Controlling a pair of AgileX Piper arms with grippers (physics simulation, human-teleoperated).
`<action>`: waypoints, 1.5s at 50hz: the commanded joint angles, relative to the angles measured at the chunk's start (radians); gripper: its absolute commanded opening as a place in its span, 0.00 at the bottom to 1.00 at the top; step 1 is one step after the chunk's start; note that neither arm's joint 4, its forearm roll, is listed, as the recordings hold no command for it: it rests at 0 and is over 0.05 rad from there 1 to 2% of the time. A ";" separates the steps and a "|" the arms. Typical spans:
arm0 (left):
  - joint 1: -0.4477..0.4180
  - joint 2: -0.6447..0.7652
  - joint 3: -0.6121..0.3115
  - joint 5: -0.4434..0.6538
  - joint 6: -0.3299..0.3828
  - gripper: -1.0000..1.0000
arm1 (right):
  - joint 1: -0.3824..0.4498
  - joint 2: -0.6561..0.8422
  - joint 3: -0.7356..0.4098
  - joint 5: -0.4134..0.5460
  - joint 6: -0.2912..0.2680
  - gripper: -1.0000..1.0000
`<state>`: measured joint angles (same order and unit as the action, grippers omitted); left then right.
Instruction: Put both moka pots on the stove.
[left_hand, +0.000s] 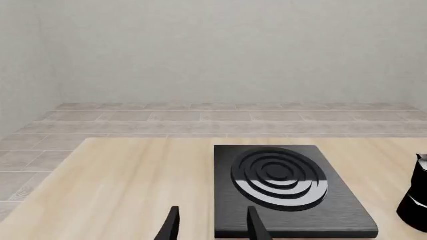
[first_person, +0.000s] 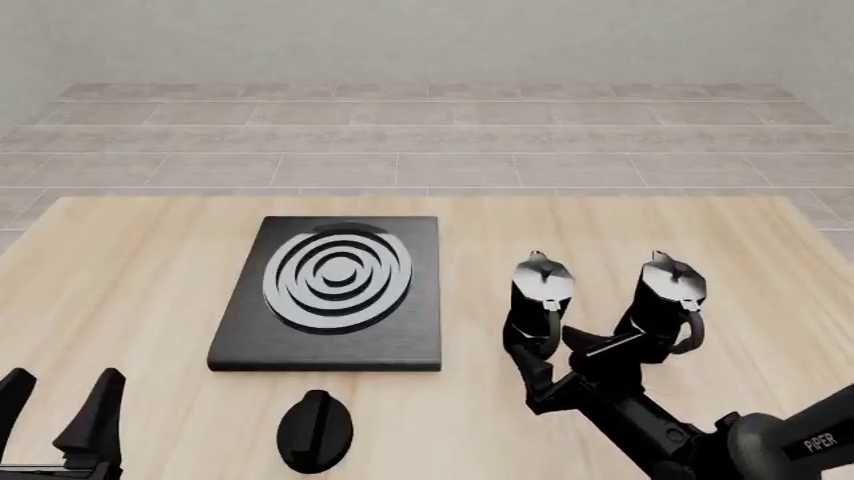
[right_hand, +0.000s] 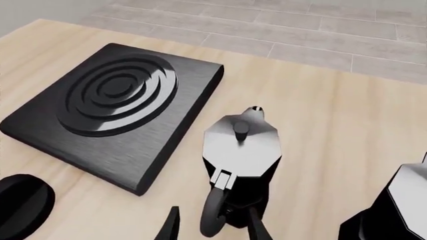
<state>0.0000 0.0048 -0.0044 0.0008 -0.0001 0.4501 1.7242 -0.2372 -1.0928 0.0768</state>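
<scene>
The stove (first_person: 400, 340) is a black slab with a silver ring burner, lying left of centre on the table; it also shows as stove (left_hand: 333, 215) and stove (right_hand: 193, 80). Two moka pots stand upright to its right: the near-left pot (first_person: 539, 290) and the far-right pot (first_person: 665, 288). My right gripper (first_person: 551, 347) is open, low in front of the left pot (right_hand: 240, 150), with that pot's handle between its fingers (right_hand: 257, 227). The other pot (right_hand: 393, 205) stands beside it. My left gripper (first_person: 60, 400) is open and empty at the table's front left, short of the stove.
A flat black oval knob (first_person: 316, 430) lies on the table in front of the stove, also seen as knob (right_hand: 20, 207). One moka pot (left_hand: 417, 197) shows at the edge of the left wrist view. Tiled floor lies beyond the table's far edge.
</scene>
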 joint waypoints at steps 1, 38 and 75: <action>0.000 0.000 0.000 0.000 0.000 1.00 | -0.011 0.005 0.019 -0.062 -0.003 0.00; 0.000 0.000 0.000 0.000 0.000 1.00 | -0.015 -0.322 -0.006 0.060 -0.066 0.00; 0.000 -0.004 -0.007 0.012 0.000 1.00 | 0.092 -0.330 -0.206 -0.099 -0.016 0.00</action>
<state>0.0001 0.0025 -0.0092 0.0079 -0.0001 0.5111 1.3708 -0.3484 -1.1076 0.0311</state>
